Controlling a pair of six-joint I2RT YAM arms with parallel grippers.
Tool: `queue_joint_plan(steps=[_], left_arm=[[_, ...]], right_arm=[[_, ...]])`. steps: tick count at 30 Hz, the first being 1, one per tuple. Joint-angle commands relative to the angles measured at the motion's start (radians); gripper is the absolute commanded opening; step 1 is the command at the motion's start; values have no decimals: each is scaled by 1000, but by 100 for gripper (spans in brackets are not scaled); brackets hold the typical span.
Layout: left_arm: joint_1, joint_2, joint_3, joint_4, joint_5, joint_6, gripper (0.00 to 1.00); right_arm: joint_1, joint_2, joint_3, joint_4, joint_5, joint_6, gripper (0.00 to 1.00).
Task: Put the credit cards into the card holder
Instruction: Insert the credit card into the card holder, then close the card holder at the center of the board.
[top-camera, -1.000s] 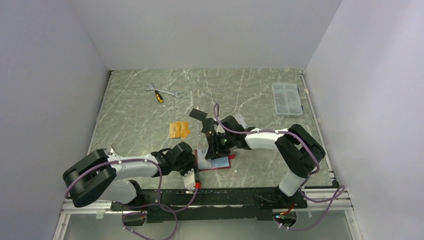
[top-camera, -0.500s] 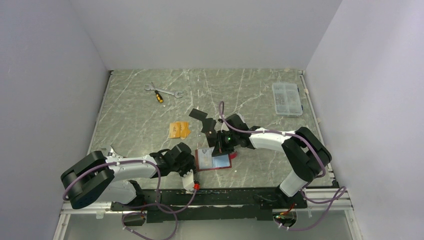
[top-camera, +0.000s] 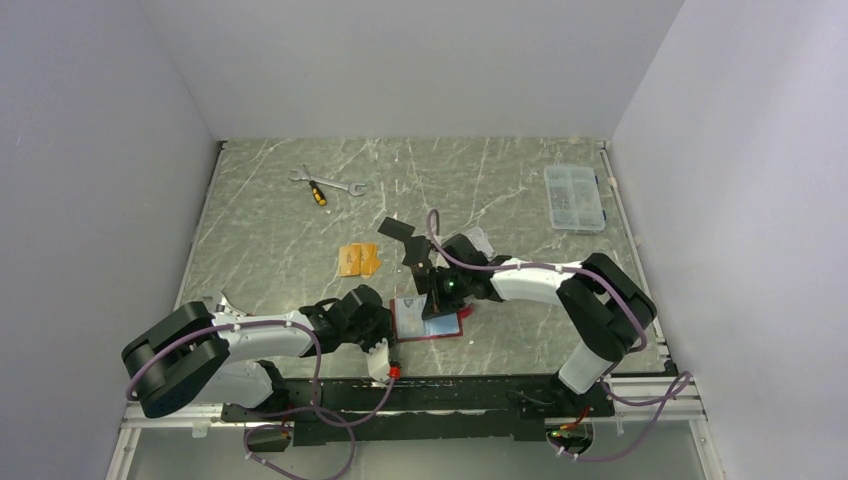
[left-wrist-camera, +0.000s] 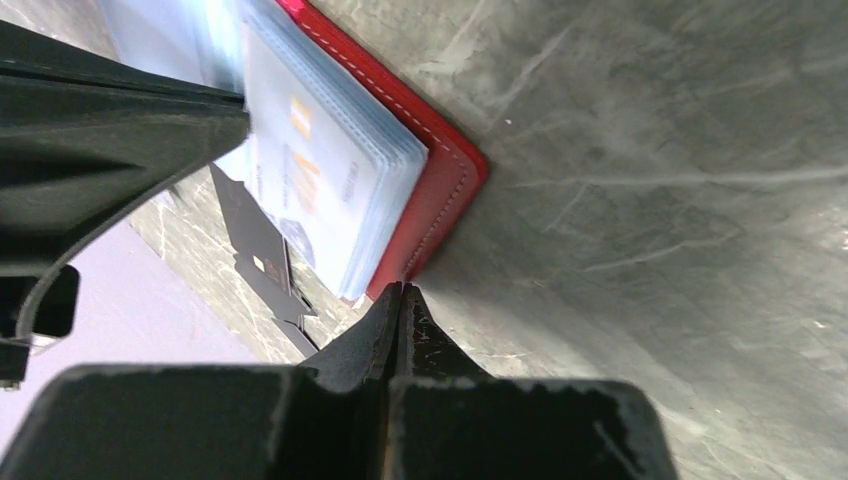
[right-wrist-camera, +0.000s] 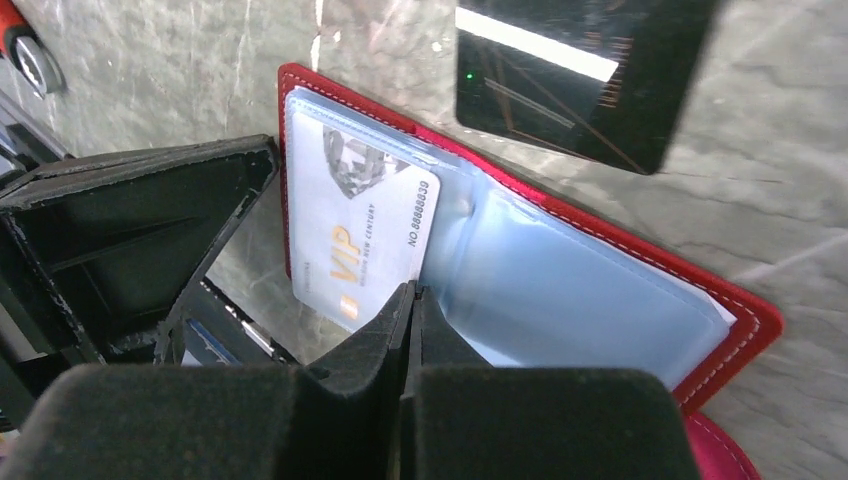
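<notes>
Holder open w/ 1 card (silver).

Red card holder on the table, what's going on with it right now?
The card holder lies open. The left hand, shut, sits at its corner, while the right hand, also shut, seems to nudge a silver VIP card into a clear sleeve. Orange cards and black cards lie nearby.

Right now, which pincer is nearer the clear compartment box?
Right. The right pincer is over the open card holder, toward the clear compartment box; the left pincer sits at the holder's left edge, farther off.
</notes>
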Motion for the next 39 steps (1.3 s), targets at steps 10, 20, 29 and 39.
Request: queue_joint_plan(steps=[10, 20, 29, 39], left_arm=[[-4, -6, 4, 72, 15, -21, 0], [-3, -23, -4, 112, 4, -39, 0], [-3, 9, 59, 134, 4, -70, 0], [120, -69, 121, -252, 93, 28, 1]], right_arm=[[51, 9, 67, -33, 42, -14, 0], [-43, -126, -21, -101, 108, -53, 14], [-41, -27, -92, 8, 72, -33, 3], [-51, -17, -123, 15, 82, -42, 2]])
